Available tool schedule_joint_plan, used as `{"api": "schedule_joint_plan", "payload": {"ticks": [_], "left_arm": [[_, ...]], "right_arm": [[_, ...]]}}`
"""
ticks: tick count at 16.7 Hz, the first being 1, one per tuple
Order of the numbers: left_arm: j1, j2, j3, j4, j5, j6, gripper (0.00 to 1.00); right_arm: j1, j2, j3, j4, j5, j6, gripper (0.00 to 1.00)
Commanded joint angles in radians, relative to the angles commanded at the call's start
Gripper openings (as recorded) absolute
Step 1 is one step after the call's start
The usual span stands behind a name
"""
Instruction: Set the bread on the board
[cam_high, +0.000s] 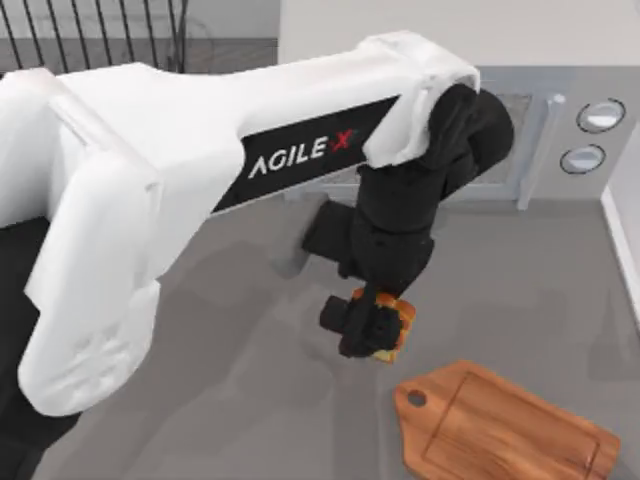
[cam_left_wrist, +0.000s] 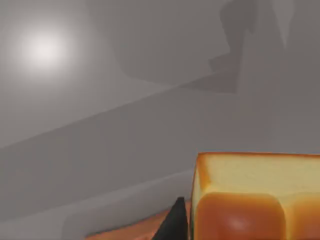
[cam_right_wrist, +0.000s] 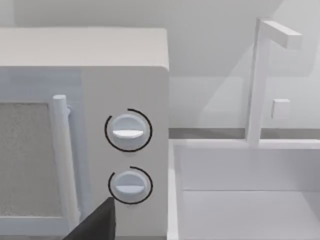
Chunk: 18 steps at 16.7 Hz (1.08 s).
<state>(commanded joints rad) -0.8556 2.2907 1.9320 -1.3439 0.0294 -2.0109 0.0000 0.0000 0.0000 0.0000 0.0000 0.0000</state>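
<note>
My left gripper (cam_high: 375, 328) is shut on the bread (cam_high: 400, 318), a small golden-brown chunk with an orange crust, held above the grey table near its middle. The board (cam_high: 505, 425), reddish-brown wood with a handle hole, lies flat at the front right, just right of and nearer than the bread. In the left wrist view the bread (cam_left_wrist: 255, 195) sits beside one dark finger (cam_left_wrist: 175, 224), and a strip of the board (cam_left_wrist: 130, 231) shows beneath. My right gripper (cam_right_wrist: 95, 227) is parked, facing the microwave.
A white microwave (cam_high: 560, 140) with two round knobs (cam_right_wrist: 128, 131) stands at the back right. A white sink (cam_right_wrist: 245, 190) with a tap (cam_right_wrist: 260, 80) lies beside it. Grey tabletop (cam_high: 230, 350) spreads left of the board.
</note>
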Motion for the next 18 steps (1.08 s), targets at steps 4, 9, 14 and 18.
{"api": "schedule_joint_plan", "payload": {"ticks": [4, 9, 14, 18], "left_arm": [[-0.153, 0.031, 0.061, 0.013, -0.009, -0.4, 0.0], [-0.271, 0.034, 0.107, 0.036, -0.027, -0.673, 0.0], [-0.288, 0.033, 0.113, 0.04, -0.031, -0.711, 0.0], [-0.284, 0.033, 0.107, 0.043, -0.03, -0.709, 0.0]], "right_arm": [[0.0, 0.0, 0.0, 0.0, 0.0, 0.0, 1.0], [0.0, 0.0, 0.0, 0.0, 0.0, 0.0, 1.0], [0.0, 0.0, 0.0, 0.0, 0.0, 0.0, 1.0], [0.0, 0.0, 0.0, 0.0, 0.0, 0.0, 1.0]]}}
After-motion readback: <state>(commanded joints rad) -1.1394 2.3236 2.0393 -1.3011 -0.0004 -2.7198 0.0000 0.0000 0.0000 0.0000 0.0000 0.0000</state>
